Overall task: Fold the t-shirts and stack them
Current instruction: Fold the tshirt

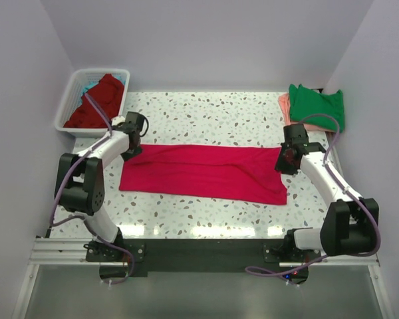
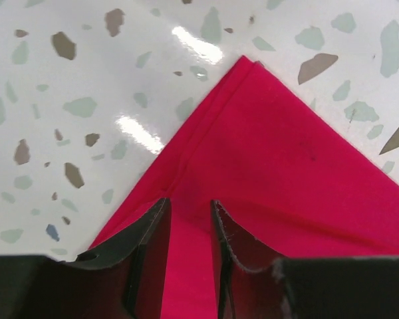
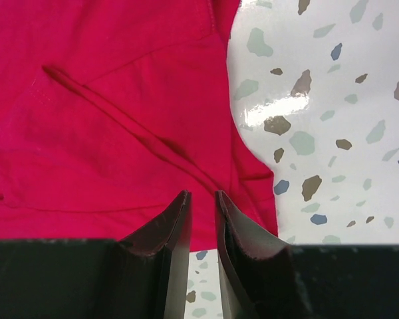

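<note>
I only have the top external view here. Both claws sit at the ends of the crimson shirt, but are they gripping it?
Observer: In the left wrist view, the left claw is slightly parted over the crimson shirt, at its edge near a corner; cloth fills the gap, so a grip is unclear.
Reviewer: And the right?
Observer: The right claw is narrowly parted at the shirt's edge; bare table shows through the gap's lower part.
Reviewer: Is the cloth flat there?
Observer: No, a raised crease runs diagonally toward that claw.
</note>
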You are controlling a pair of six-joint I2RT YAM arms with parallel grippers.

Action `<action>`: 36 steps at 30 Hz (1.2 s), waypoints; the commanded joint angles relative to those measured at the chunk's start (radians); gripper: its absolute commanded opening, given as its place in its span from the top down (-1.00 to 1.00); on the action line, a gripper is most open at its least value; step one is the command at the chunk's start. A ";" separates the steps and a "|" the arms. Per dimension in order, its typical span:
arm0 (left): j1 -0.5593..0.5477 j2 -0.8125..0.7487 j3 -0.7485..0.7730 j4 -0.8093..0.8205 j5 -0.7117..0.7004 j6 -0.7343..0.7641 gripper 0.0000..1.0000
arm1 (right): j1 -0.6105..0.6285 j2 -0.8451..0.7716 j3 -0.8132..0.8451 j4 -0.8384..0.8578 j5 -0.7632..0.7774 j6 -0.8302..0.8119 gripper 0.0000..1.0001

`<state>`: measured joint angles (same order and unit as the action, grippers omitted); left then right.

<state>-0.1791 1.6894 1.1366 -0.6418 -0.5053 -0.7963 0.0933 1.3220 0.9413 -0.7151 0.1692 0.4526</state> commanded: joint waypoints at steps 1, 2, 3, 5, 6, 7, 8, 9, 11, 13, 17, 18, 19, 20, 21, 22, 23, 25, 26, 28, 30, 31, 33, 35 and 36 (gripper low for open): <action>-0.002 0.072 0.043 0.112 0.091 0.075 0.31 | 0.010 0.023 0.040 0.048 -0.033 0.005 0.52; 0.000 0.081 0.049 0.123 0.097 0.083 0.31 | 0.011 0.031 0.042 0.057 -0.039 0.003 0.52; 0.000 0.090 0.061 0.128 0.094 0.082 0.31 | 0.017 0.049 0.045 0.059 -0.039 0.003 0.52; 0.000 0.098 0.072 0.151 0.109 0.086 0.31 | 0.025 0.065 0.054 0.068 -0.042 0.005 0.52; 0.000 0.108 0.086 0.151 0.108 0.082 0.31 | 0.032 0.075 0.057 0.071 -0.043 0.003 0.52; 0.000 0.115 0.092 0.149 0.100 0.078 0.31 | 0.034 0.082 0.065 0.072 -0.039 0.006 0.52; 0.000 0.121 0.100 0.145 0.090 0.074 0.30 | 0.037 0.083 0.070 0.081 -0.039 0.006 0.52; -0.002 0.137 0.110 0.140 0.083 0.071 0.30 | 0.039 0.094 0.074 0.086 -0.040 0.003 0.51; -0.002 0.157 0.124 0.116 0.048 0.060 0.30 | 0.042 0.106 0.093 0.098 -0.040 0.001 0.51; 0.001 0.196 0.150 0.072 0.012 0.048 0.31 | 0.043 0.138 0.115 0.115 -0.039 -0.008 0.50; 0.004 0.259 0.190 0.008 -0.019 0.029 0.31 | 0.048 0.219 0.163 0.158 -0.045 -0.026 0.50; 0.006 0.279 0.201 0.002 -0.018 0.028 0.31 | 0.049 0.238 0.175 0.166 -0.057 -0.034 0.50; 0.006 0.286 0.207 -0.018 -0.027 0.022 0.31 | 0.054 0.259 0.201 0.174 -0.068 -0.038 0.50; 0.007 0.292 0.212 -0.021 -0.029 0.023 0.31 | 0.057 0.296 0.218 0.178 -0.072 -0.041 0.50; 0.013 0.305 0.219 -0.025 -0.029 0.023 0.31 | 0.069 0.318 0.232 0.180 -0.080 -0.051 0.50; 0.016 0.311 0.226 -0.039 -0.032 0.022 0.31 | 0.077 0.338 0.260 0.180 -0.085 -0.055 0.49; 0.020 0.317 0.236 -0.045 -0.035 0.023 0.31 | 0.083 0.371 0.272 0.180 -0.091 -0.058 0.47; 0.033 0.331 0.249 -0.065 -0.044 0.023 0.31 | 0.106 0.397 0.300 0.177 -0.094 -0.066 0.43; 0.036 0.335 0.258 -0.070 -0.048 0.022 0.31 | 0.112 0.417 0.307 0.177 -0.097 -0.066 0.43; 0.050 0.345 0.267 -0.085 -0.056 0.020 0.31 | 0.137 0.433 0.323 0.177 -0.100 -0.071 0.40; 0.058 0.345 0.272 -0.087 -0.061 0.020 0.31 | 0.154 0.454 0.329 0.174 -0.108 -0.069 0.39; 0.059 0.345 0.273 -0.087 -0.062 0.019 0.31 | 0.157 0.460 0.335 0.172 -0.106 -0.069 0.39; 0.063 0.345 0.282 -0.087 -0.065 0.022 0.31 | 0.167 0.479 0.335 0.171 -0.108 -0.066 0.39; 0.063 0.346 0.293 -0.090 -0.062 0.025 0.31 | 0.172 0.485 0.332 0.174 -0.115 -0.069 0.40; 0.064 0.346 0.295 -0.088 -0.059 0.028 0.31 | 0.180 0.490 0.332 0.175 -0.114 -0.071 0.40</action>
<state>-0.1337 2.0125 1.4010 -0.6926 -0.5243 -0.7662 0.2615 1.7954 1.2400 -0.5587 0.0750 0.3988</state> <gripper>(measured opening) 0.345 0.299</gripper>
